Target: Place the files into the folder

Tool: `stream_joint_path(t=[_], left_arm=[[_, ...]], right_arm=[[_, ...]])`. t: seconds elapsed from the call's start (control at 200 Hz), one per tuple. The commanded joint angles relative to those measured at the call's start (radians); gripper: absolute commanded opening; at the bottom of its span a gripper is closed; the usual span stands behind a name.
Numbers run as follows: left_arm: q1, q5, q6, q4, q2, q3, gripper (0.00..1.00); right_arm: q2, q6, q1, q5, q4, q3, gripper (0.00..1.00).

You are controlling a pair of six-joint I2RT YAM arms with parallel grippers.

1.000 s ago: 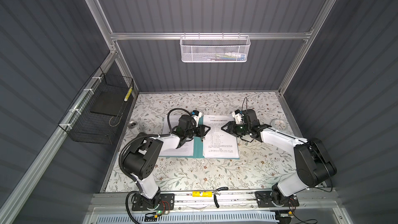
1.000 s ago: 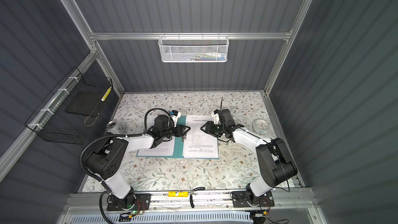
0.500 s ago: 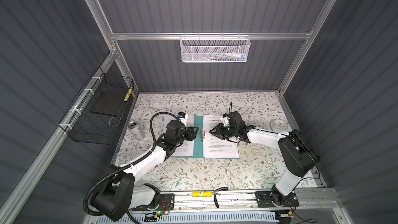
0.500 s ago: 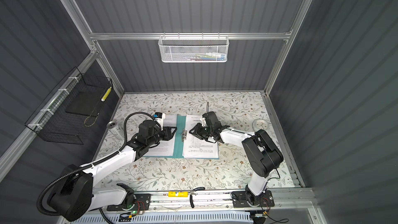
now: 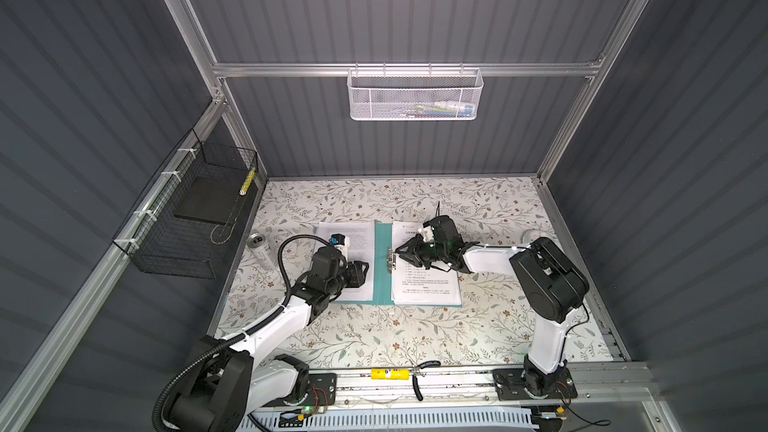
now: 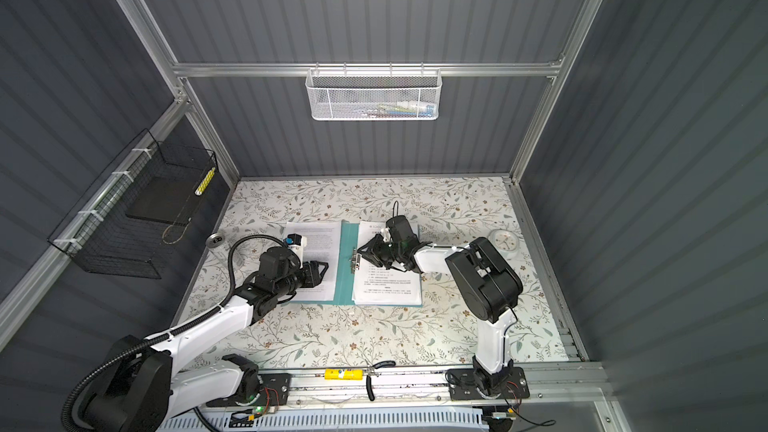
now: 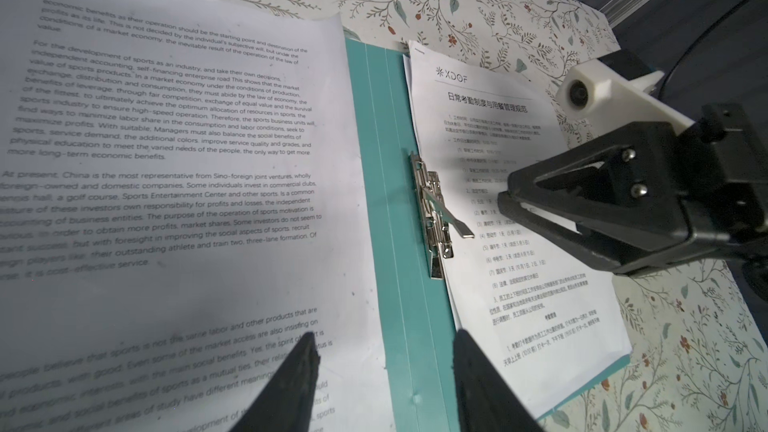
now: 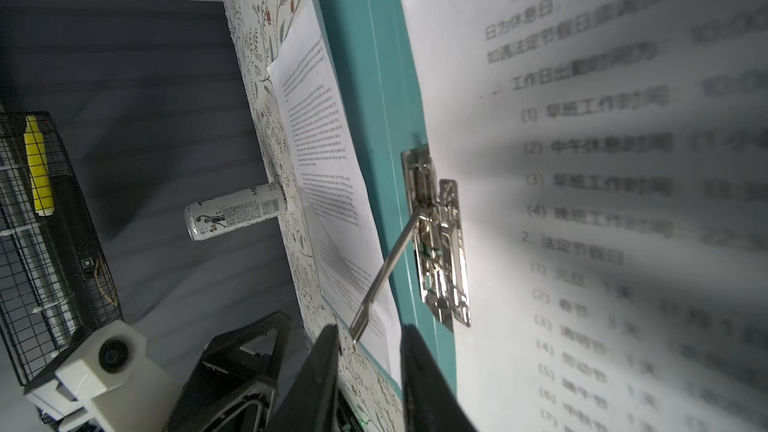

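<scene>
left end effector: apart, empty, held above the sheet on the left cover | folder: laid open, clip lever raised, likely to admit sheets | right end effector: apart near lever tip, over headed sheets

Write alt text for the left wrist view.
An open teal folder lies flat, the lever of its metal clip raised at the spine. A sheet of English text covers one flap, a headed sheet the other. The right gripper hovers by the lever, jaws slightly apart; the left gripper is open.
</scene>
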Motion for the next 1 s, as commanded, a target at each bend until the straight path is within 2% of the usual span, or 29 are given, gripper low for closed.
stream_joint_path(t=[0.0,0.255,0.996], left_arm=[[0.009,0.003,-0.013,0.027,0.01,-0.017,0.54],[0.015,0.015,-0.016,0.043,0.014,-0.03,0.53],[0.019,0.015,-0.005,0.037,0.013,-0.025,0.53]], right_arm=[[0.034,0.065,0.009,-0.057,0.071,0.014,0.28],[0.075,0.175,0.024,-0.089,0.209,-0.024,0.23],[0.09,0.209,0.048,-0.094,0.275,-0.077,0.22]])
